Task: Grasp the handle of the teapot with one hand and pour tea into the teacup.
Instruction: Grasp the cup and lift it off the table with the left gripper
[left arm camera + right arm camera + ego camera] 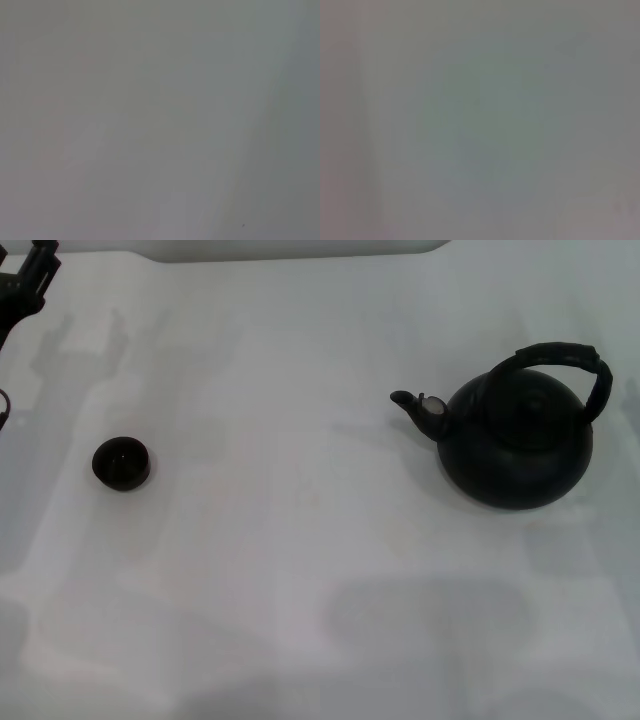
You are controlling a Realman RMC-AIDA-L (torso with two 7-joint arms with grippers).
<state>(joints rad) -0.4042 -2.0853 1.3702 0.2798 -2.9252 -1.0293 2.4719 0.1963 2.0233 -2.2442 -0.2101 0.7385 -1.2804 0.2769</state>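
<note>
Though partly cropped, left tool (pixel 25 285) far-left

I see a plain white table (pixel 320 570) filling the head view, with a paler raised edge or wall running along its far side. Two things rest directly on it. On the left sits the teacup (pixel 121 462), a small round black handleless cup with a dark inside, standing upright. Well apart from it, on the right and slightly farther back, stands the teapot (pixel 515 445), a large round matte black pot, upright, its short spout (pixel 408 400) pointing left toward the cup's side. Its ribbed arched handle (pixel 565 358) spans over the lid. Both wrist views give me only a blank grey-white surface.
</note>
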